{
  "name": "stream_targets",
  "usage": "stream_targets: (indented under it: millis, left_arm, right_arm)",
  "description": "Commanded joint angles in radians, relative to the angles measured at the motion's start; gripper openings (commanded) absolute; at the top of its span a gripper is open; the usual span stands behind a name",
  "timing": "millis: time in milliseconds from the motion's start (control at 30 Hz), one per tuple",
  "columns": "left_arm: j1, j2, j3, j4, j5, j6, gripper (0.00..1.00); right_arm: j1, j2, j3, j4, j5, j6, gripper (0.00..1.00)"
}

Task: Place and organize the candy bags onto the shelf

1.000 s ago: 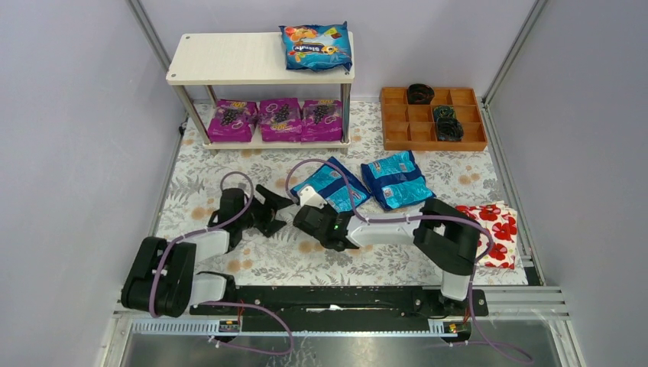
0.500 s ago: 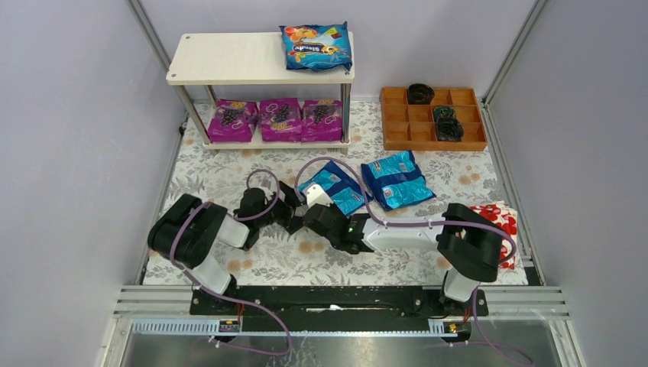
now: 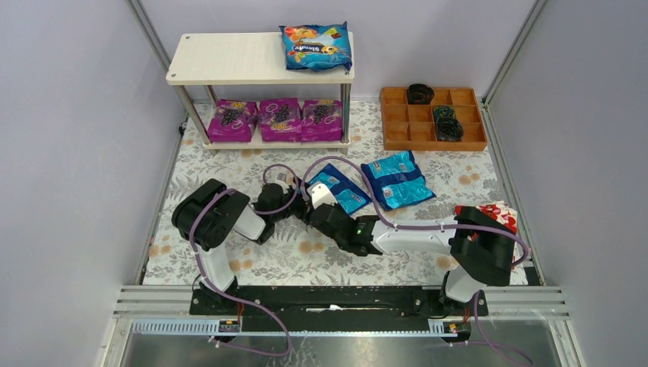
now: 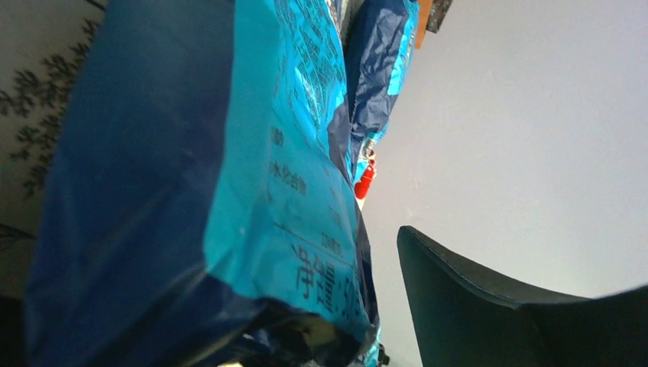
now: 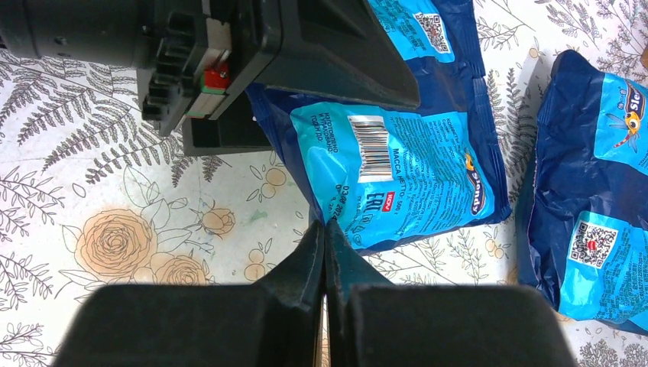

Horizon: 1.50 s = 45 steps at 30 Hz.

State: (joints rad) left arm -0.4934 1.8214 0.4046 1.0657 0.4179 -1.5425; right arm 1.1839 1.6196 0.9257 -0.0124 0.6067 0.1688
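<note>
The floral-clothed table (image 3: 229,164) carries the shelf (image 3: 229,57) back left, an orange tray (image 3: 432,144) back right, a nearer blue candy bag (image 3: 341,191) beside a farther blue candy bag (image 3: 397,180) mid-table, and a red-flowered white packet (image 3: 504,216) at its right edge.

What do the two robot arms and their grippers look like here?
The left arm and right arm have bulky black joints and white links. A purple cable runs along each. A small green light shows near the right wrist. The left gripper and right gripper have matte black, wedge-shaped fingers.
</note>
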Motion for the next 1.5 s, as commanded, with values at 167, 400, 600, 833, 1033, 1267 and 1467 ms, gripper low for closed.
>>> stream_targets:
  millis: [167,400,600,833,1033,1267,1467]
  left_arm:
    - [-0.011,-0.006,0.058,-0.011,-0.109,0.044,0.56]
    - [-0.011,-0.147,0.073,-0.148,-0.139,0.173,0.40]
    - [-0.011,-0.342,0.093,-0.378,-0.169,0.338,0.36]
    - [-0.011,-0.618,0.172,-0.738,-0.249,0.575,0.21]
    - [-0.011,-0.840,0.313,-1.054,-0.339,0.803,0.18]
    - [-0.011,-0.992,0.583,-1.352,-0.467,1.111,0.15]
    - [-0.011,-1.113,0.759,-1.355,-0.670,1.402,0.15]
  right_arm:
    - [-0.004,-0.076,0.000,0.095,0.000,0.006,0.00]
    - [-0.005,-0.106,-0.016,0.064,-0.003,0.029,0.34]
    - [-0.004,-0.232,0.001,-0.058,0.032,0.046,0.67]
    - [-0.004,-0.467,-0.017,-0.116,0.175,-0.021,0.82]
    - [-0.008,-0.636,-0.134,-0.089,0.277,-0.050,0.88]
    - [-0.012,-0.788,-0.233,-0.065,0.301,-0.062,0.89]
    - [-0.013,-0.851,-0.240,-0.064,0.306,-0.135,0.93]
